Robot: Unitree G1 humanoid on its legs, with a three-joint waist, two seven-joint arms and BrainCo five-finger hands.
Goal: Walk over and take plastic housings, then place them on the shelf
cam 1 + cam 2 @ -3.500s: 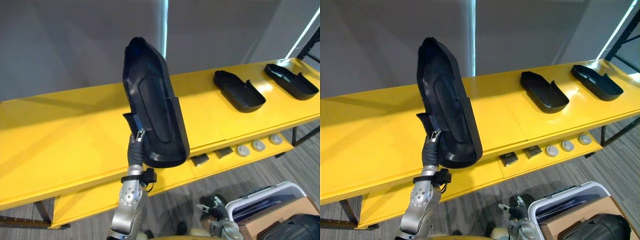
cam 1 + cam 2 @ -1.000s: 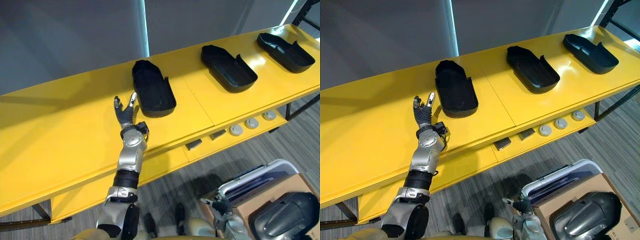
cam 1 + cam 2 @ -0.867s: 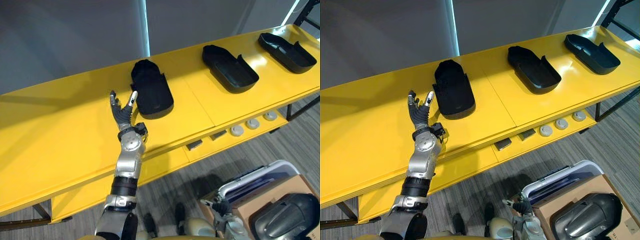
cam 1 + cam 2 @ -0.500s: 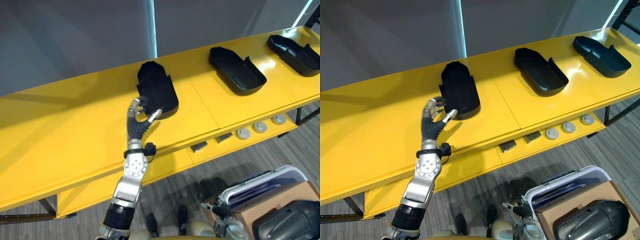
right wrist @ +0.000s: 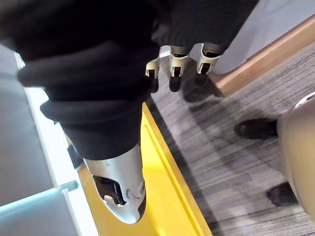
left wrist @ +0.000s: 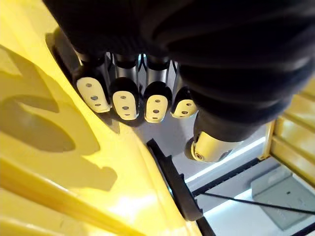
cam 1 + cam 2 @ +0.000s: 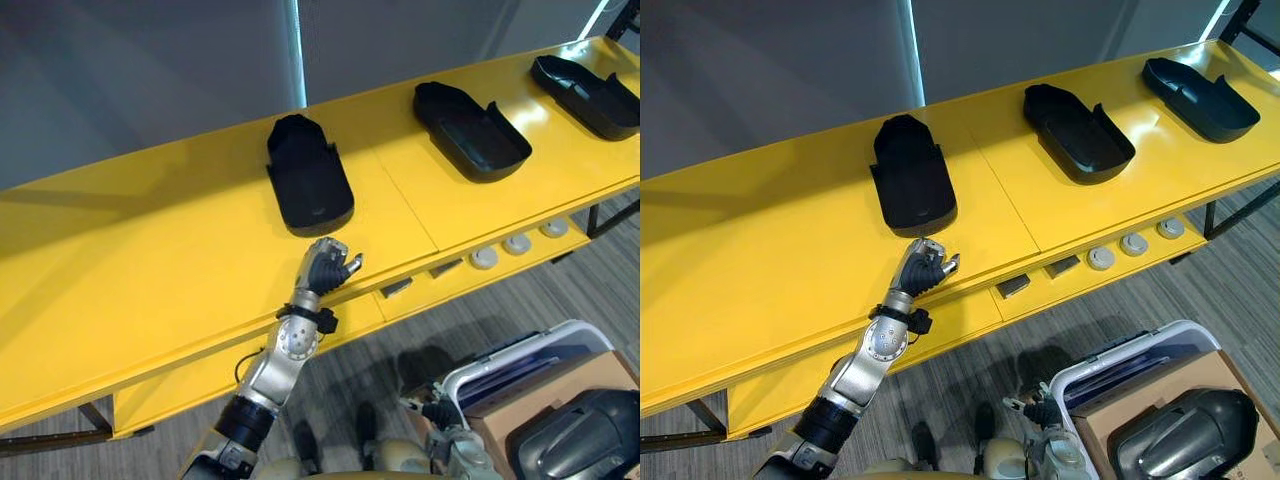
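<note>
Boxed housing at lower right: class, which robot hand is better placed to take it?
Probably right: the right robot hand hangs beside the box; the left robot hand is at the shelf edge.

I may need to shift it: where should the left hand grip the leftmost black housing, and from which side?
Take the leftmost housing by its near end wall, coming from the front edge of the shelf, where the left hand sits curled and empty. It seems to lie open side up, so that rim offers a thin lip to pinch; the far end looks domed and farther off.
</note>
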